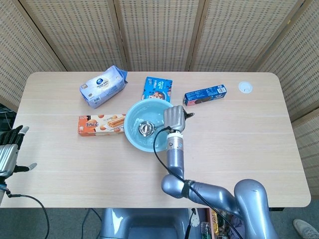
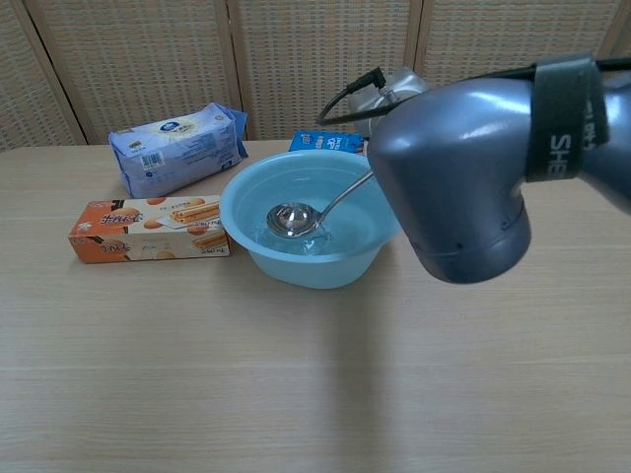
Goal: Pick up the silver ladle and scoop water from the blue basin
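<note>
The blue basin (image 1: 133, 130) (image 2: 246, 223) stands mid-table with water in it. My right hand (image 1: 174, 117) (image 2: 389, 91) grips the handle of the silver ladle (image 1: 146, 128) (image 2: 290, 219) at the basin's right rim. The ladle's bowl is lifted just above the water, tilted toward the left. In the chest view my right forearm (image 2: 473, 168) fills the right side and hides the table behind it. My left hand (image 1: 10, 149) hangs off the table's left edge, fingers apart, holding nothing.
An orange biscuit box (image 1: 101, 124) (image 2: 148, 229) lies just left of the basin. A tissue pack (image 1: 102, 86) (image 2: 177, 145) sits at back left, a blue snack box (image 1: 158, 89) behind the basin, a blue cookie box (image 1: 205, 94) to its right, a white disc (image 1: 244, 87) far right.
</note>
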Motion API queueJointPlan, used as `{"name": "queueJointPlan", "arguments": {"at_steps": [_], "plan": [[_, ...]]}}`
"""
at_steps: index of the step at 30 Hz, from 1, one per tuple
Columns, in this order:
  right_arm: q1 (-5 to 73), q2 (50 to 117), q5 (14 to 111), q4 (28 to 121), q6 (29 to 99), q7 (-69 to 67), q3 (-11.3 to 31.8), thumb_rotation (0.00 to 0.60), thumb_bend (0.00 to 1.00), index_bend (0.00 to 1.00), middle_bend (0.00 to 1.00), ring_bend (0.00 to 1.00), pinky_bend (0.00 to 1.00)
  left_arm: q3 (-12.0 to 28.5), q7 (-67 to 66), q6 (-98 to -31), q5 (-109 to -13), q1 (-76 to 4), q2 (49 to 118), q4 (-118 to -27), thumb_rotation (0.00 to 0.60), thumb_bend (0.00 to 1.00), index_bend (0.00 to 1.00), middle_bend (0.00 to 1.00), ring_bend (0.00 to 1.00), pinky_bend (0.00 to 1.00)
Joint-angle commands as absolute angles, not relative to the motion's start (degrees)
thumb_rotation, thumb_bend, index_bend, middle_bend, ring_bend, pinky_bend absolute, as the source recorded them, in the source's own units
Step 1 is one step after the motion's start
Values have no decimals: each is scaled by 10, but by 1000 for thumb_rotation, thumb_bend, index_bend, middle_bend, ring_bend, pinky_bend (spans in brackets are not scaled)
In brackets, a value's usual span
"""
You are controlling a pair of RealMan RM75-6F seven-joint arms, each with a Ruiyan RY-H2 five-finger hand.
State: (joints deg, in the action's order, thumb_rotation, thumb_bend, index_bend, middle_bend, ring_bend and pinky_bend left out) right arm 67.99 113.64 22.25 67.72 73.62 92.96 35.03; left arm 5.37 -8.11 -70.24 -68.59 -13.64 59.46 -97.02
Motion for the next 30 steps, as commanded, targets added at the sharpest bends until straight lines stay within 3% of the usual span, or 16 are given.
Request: {"name": "queueJointPlan", "arguments": {"at_steps": [1, 14, 30], "plan": [[687, 1129, 212, 689, 746, 935, 355, 600, 871, 728, 892, 829, 1000, 54, -81, -702, -685, -137, 595, -970, 600, 0, 0, 0, 0, 0], [720, 1088, 136, 734, 795, 944, 391, 600, 875, 732, 893, 831, 1000, 54, -85, -698, -679, -140, 597, -966, 600, 0, 0, 0, 0, 0], [742, 1051, 108, 752, 818, 934, 368, 600, 875, 732, 893, 831, 1000, 54, -89, -694, -673, -143, 599, -965, 600, 0, 0, 0, 0, 0]]}}
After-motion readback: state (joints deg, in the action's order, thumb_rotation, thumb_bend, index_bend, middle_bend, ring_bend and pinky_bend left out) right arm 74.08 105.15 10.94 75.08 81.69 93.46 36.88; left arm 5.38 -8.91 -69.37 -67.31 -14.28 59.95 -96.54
